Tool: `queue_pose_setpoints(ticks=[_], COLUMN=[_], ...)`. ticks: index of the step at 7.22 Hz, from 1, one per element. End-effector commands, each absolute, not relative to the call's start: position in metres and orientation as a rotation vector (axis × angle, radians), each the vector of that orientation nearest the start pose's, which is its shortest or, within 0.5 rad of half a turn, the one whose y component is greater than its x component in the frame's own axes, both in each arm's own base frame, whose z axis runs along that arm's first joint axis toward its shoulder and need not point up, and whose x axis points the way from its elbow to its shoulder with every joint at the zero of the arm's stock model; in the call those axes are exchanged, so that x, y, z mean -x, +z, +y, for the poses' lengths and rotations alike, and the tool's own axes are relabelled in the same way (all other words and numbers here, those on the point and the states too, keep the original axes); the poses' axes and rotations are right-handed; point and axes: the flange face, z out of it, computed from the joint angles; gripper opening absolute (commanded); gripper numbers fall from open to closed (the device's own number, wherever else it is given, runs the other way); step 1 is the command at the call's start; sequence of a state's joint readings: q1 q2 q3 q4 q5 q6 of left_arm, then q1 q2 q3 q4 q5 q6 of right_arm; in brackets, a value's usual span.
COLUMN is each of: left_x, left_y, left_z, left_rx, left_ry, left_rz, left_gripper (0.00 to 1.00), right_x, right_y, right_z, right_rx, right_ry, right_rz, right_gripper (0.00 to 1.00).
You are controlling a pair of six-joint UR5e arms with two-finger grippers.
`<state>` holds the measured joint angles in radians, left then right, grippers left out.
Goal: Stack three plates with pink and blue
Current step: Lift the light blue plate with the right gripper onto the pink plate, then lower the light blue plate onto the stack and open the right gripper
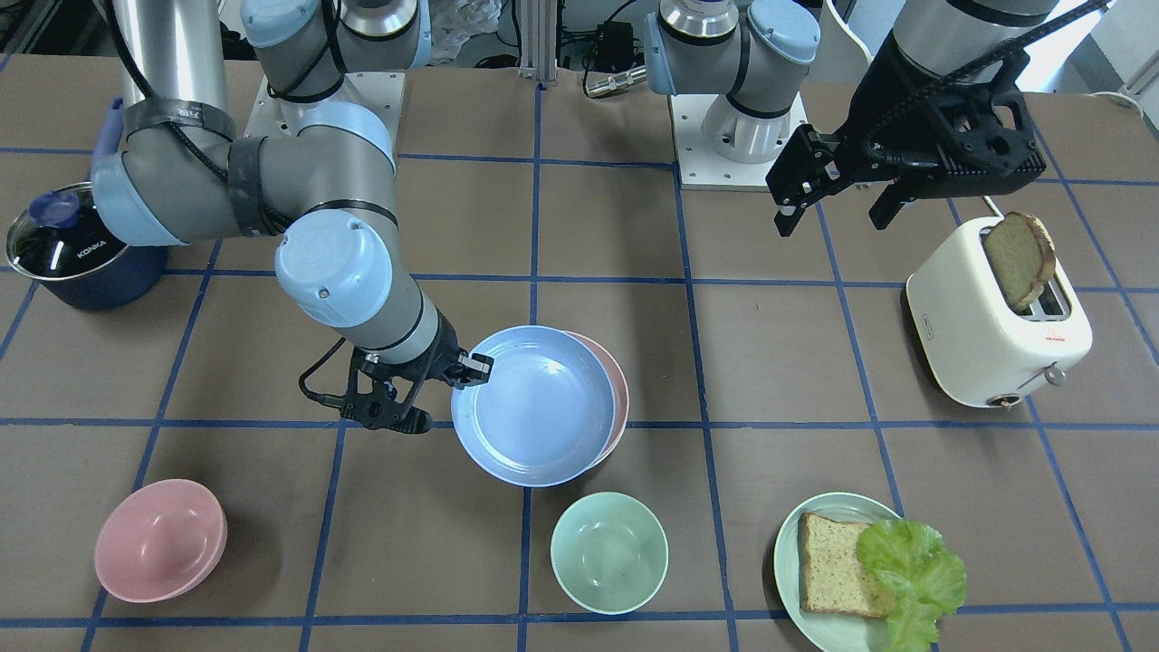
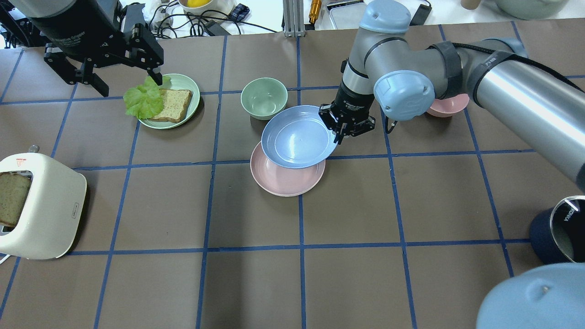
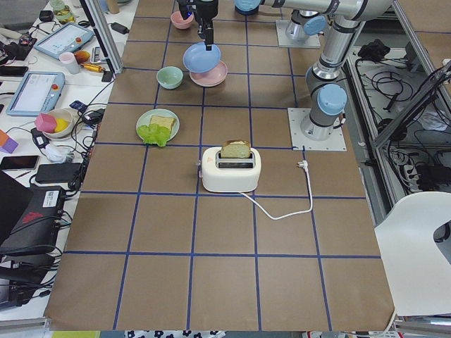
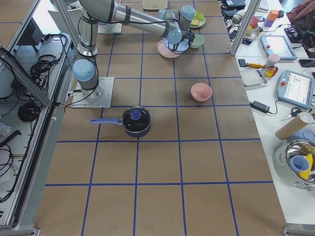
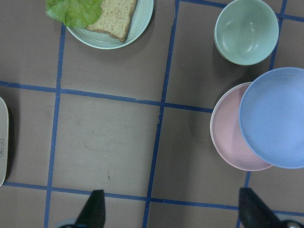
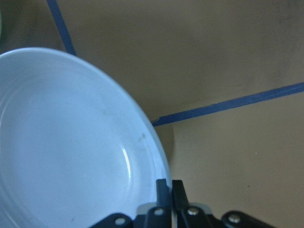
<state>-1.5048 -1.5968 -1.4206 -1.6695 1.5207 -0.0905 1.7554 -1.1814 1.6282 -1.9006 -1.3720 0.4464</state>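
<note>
You've got a brown table (image 3: pixel 162 225) taped off in a blue grid (image 3: pixel 211 255). It runs under the right pincer (image 2: pixel 343 130) and well off to both sides of it. Out past the pincer, away from the bases, there's a white side bench (image 4: pixel 268 147) crammed with tablets (image 4: pixel 295 87) and clutter. An aluminium post (image 2: pixel 292 18) stands right at the table edge there. Back behind the pincer the floor (image 3: pixel 423 179) is grey with loose cables (image 3: pixel 398 70), and a white chair (image 3: pixel 423 246) sits well off.

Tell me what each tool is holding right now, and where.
The right tool pinches the blue plate by its rim, over the pink plate. The left tool is open and holds nothing.
</note>
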Motion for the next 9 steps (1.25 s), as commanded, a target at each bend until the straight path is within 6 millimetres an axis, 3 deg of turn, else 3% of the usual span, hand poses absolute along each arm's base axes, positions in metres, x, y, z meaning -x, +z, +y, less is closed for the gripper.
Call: queue_pose_setpoints(ticks=[1,3,9], left_x=[0.105,0.105,0.105], left_y=[0.539,0.538,0.538], left_z=[-0.511,-0.51,-0.514], left_rx=[0.248,0.248,0.246], left_ry=[-0.041,-0.038,-0.038], left_rz=[3.183,3.183,3.183], left_gripper=[1.0,1.0,1.0], right_x=[-0.275,-0.271,-0.274], right_y=[0.27,0.235,0.239], right_z=[-0.555,-0.538,-0.54], right_rx=[-0.391,-0.384,-0.451], right_ry=[0.271,0.178,0.16], right_rz=[2.963,2.953,2.927], right_gripper=[0.0,0.0,0.0])
